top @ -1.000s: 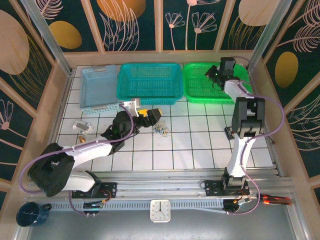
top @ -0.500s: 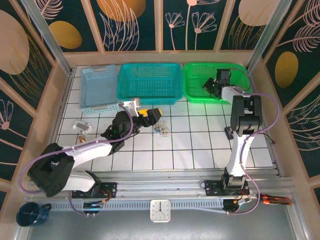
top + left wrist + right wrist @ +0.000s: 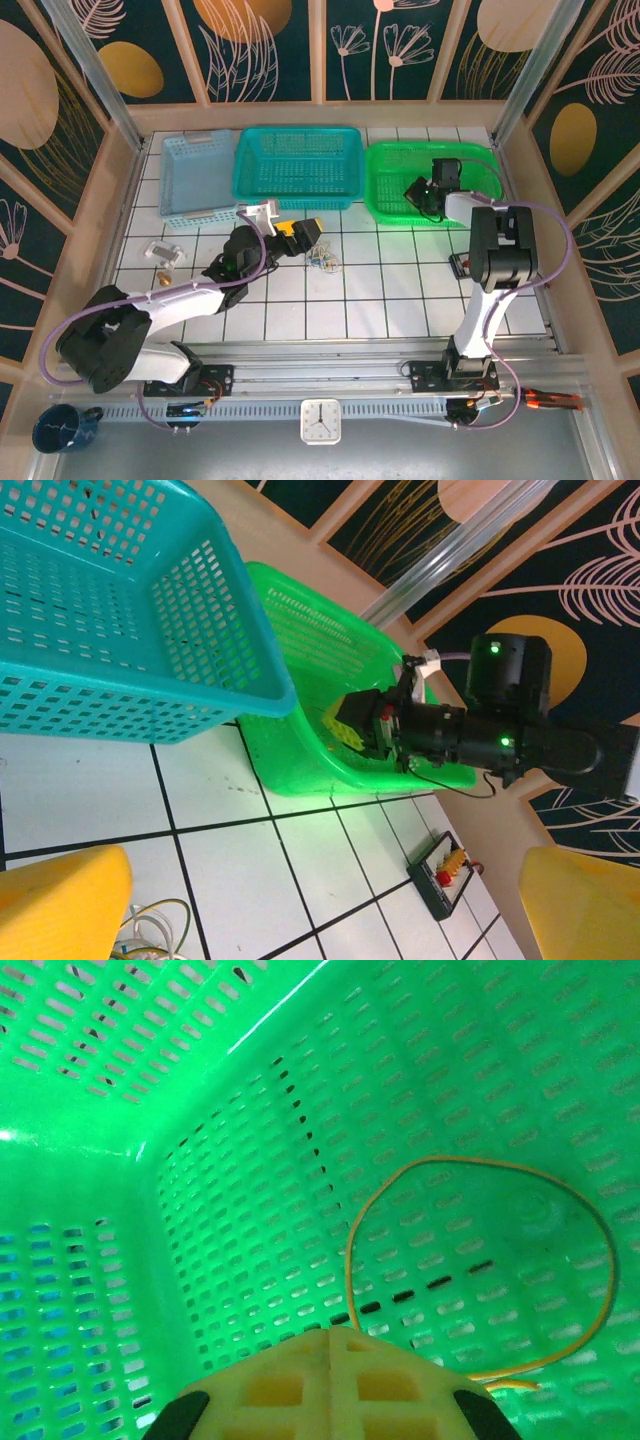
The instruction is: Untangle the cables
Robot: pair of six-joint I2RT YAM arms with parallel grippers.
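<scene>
The left gripper (image 3: 303,232) is hovering with its yellow jaws spread wide and empty, the small knot of thin blue, whitish and yellowish cables (image 3: 322,261) lying on the white tiled table (image 3: 380,290) at its four o'clock. The right gripper (image 3: 330,1345) is pointing into the bright green plastic mesh basket (image 3: 392,180), jaws pressed together on a thin orange-yellow cable (image 3: 350,1250) looping at its two o'clock.

Blue basket (image 3: 197,178): upper left.
Teal basket (image 3: 298,165): upper centre.
Green basket (image 3: 393,172): upper right.
Clock (image 3: 320,421): bottom centre.
Mug (image 3: 62,428): bottom left.
</scene>
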